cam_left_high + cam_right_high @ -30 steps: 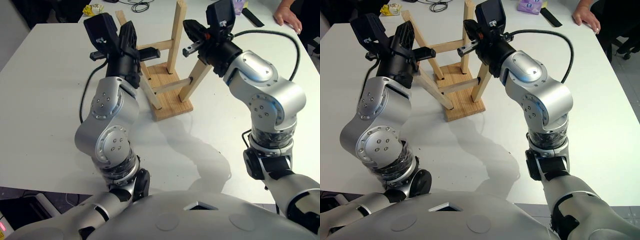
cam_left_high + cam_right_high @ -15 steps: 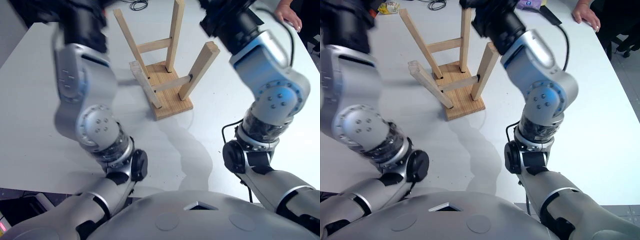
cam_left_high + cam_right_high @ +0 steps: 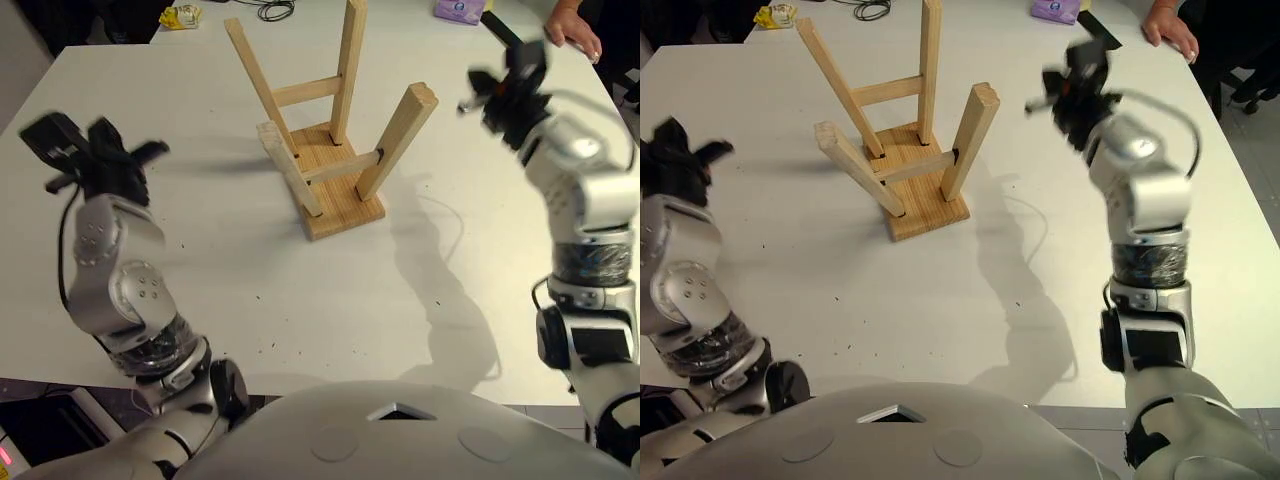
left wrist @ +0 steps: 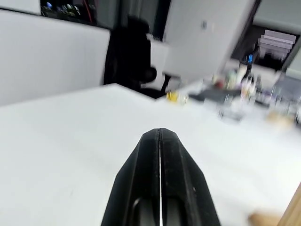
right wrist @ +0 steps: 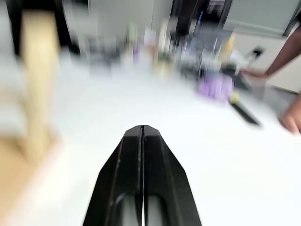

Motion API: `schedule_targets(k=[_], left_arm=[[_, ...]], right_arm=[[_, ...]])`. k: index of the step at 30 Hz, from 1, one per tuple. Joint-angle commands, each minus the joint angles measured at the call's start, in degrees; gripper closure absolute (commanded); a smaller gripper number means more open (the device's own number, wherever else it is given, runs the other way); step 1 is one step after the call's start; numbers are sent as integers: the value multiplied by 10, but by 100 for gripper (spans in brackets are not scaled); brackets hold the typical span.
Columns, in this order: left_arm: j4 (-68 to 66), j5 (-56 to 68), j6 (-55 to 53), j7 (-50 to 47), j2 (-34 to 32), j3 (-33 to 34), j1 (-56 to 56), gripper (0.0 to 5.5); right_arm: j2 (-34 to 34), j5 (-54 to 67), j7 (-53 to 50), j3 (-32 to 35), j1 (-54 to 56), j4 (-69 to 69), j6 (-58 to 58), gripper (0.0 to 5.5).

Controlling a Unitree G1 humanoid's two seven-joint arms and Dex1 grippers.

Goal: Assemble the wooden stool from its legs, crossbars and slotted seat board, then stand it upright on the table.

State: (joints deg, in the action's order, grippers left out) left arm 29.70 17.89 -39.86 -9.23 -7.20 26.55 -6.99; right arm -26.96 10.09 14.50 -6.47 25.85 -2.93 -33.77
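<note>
Stool [image 3: 340, 165] rests inverted on its seat [image 3: 355, 212], likely for assembly access. My left gripper [image 4: 160, 132] and right gripper [image 5: 142, 128] flank it, closed, empty, well clear.

The stool [image 3: 340, 167] shows pale, creamy wood on its legs and crossbars, while its seat board [image 3: 350, 210] runs a warmer honey tan. The table [image 3: 250, 300] is plain white, peppered with tiny dark specks on the near side. The left gripper [image 4: 160, 133] and right gripper [image 5: 142, 128] are both matte black. Far right sits a lilac packet [image 3: 459, 10], far left a yellow wrapper [image 3: 186, 15].
</note>
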Motion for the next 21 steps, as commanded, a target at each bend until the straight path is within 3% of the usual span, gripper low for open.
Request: schedule_targets(k=[1,5,12,17,21], left_arm=[[-94,-29,96,123,-53,-88,14,547],[-175,-24,190,262,-82,-164,-17,547],[-270,20,234,510,-155,-237,-17,547],[-229,42,203,583,-181,-277,12,547],[-117,86,151,562,-136,-340,43,547]], right_arm=[[3,-54,30,-43,-12,-63,76,550],[8,-60,50,-38,-11,-63,88,550],[-14,-68,79,-13,-12,-46,93,550],[-29,-67,90,17,-4,-20,82,550],[-19,-62,76,41,10,4,66,550]])
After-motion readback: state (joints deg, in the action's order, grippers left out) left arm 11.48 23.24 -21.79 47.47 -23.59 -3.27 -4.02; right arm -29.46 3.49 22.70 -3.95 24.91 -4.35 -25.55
